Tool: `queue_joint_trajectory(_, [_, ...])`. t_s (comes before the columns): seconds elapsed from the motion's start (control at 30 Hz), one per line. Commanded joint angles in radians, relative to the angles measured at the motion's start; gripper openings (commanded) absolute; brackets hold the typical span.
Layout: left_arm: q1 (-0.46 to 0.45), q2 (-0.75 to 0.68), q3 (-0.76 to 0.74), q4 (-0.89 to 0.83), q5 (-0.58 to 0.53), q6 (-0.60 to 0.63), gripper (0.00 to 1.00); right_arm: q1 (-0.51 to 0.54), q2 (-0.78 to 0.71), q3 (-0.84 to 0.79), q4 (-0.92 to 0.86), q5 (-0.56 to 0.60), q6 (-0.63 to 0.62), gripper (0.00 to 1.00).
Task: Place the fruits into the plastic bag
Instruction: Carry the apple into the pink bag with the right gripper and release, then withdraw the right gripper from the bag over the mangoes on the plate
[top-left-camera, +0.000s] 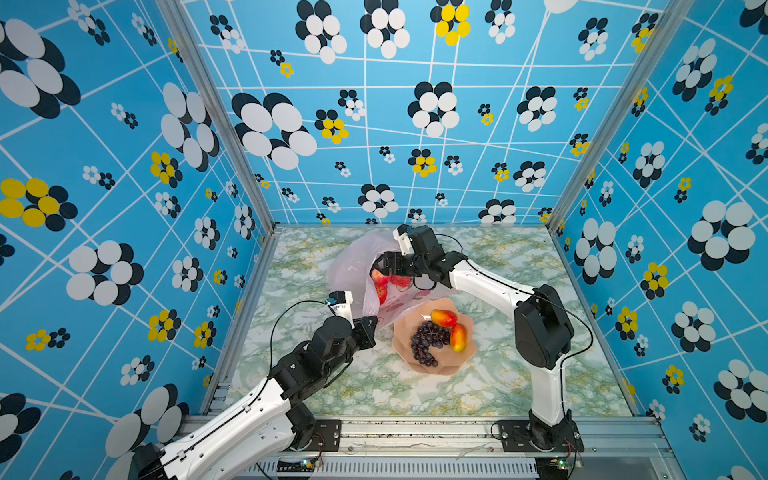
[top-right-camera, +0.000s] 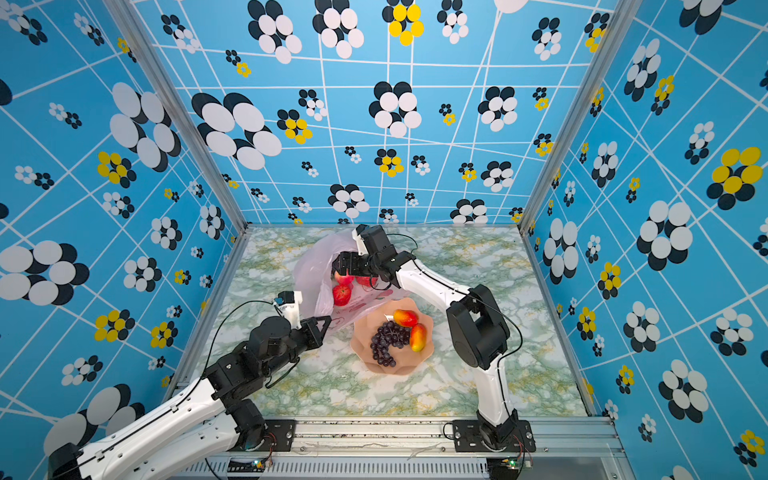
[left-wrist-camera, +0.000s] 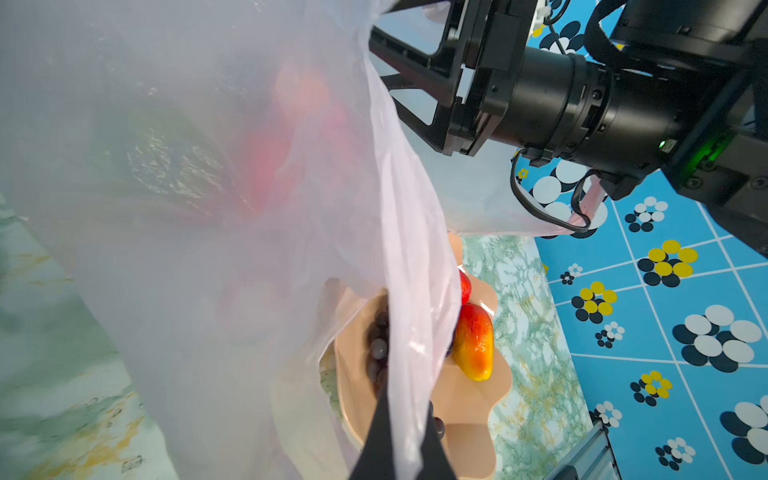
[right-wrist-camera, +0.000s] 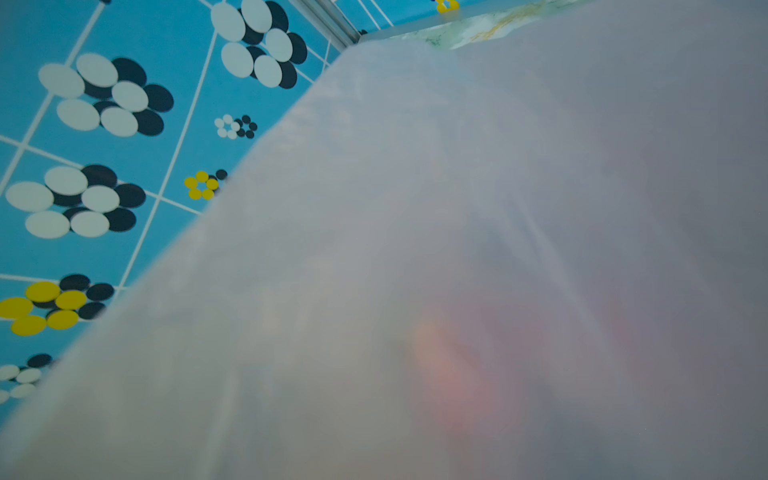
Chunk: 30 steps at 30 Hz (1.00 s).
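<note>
The pale-pink plastic bag (top-left-camera: 353, 266) (top-right-camera: 311, 266) lies at the back of the table with its mouth held up. My left gripper (top-left-camera: 375, 322) (top-right-camera: 328, 322) (left-wrist-camera: 399, 440) is shut on the bag's near edge. My right gripper (top-left-camera: 377, 266) (top-right-camera: 337, 264) (left-wrist-camera: 384, 62) reaches into the mouth, its jaws wide apart and empty. Red fruits (top-left-camera: 380, 291) (top-right-camera: 341, 295) lie inside, blurred through the film (left-wrist-camera: 266, 162). Two mangoes (top-left-camera: 444, 318) (top-right-camera: 417, 337) (left-wrist-camera: 473, 347) and the grape bunch (top-left-camera: 426, 343) (top-right-camera: 386, 343) (left-wrist-camera: 378, 347) sit in the bowl. In the right wrist view, bag film (right-wrist-camera: 457, 249) hides the jaws.
The peach scalloped bowl (top-left-camera: 446, 368) (top-right-camera: 405, 368) (left-wrist-camera: 465, 411) stands just in front of the bag, between both arms. Patterned blue walls (top-left-camera: 124, 208) close off the table's back and sides. A metal rail (top-left-camera: 415, 432) runs along the front edge.
</note>
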Motion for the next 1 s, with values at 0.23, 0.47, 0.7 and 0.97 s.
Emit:
queue_joint_trajectory(0.23, [-0.017,0.039,0.021,0.017,-0.029,0.007,0.00,0.023,-0.306,-0.294,0.063,-0.084,-0.012,0.99])
queue_joint_trajectory(0.47, [-0.019,0.006,0.026,-0.009,-0.040,0.025,0.00,0.033,-0.585,-0.470,-0.003,0.006,-0.042,0.99])
queue_joint_trajectory(0.7, [-0.018,-0.037,0.017,-0.031,-0.064,0.049,0.00,0.026,-0.830,-0.486,-0.438,0.185,-0.150,0.99])
queue_joint_trajectory(0.97, [-0.026,-0.002,0.019,-0.016,-0.053,0.043,0.00,0.021,-0.861,-0.563,-0.804,0.277,-0.181,0.92])
